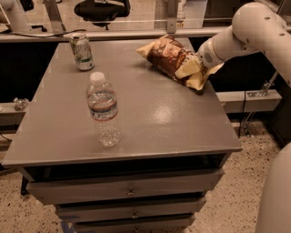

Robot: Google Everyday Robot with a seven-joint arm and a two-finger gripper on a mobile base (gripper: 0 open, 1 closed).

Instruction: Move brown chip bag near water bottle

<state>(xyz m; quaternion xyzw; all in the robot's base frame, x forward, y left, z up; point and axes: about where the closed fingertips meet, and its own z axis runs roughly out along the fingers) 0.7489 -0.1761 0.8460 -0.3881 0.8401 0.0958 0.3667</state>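
Note:
The brown chip bag (pixel 169 59) lies on the far right of the grey table (pixel 173 123), its pale yellow ends pointing left-back and right-front. The water bottle (pixel 103 111) stands upright on the left front part of the table, well apart from the bag. My gripper (pixel 200 75) comes in from the right on the white arm and sits at the bag's near yellow end, touching it; its pale yellow finger shows in front of the bag.
A green-and-white drink can (pixel 82 51) stands at the table's back left. Drawers (pixel 129 191) sit under the tabletop. A long bench runs behind the table, with an office chair (pixel 102 8) beyond it. The table's right edge is just below the gripper.

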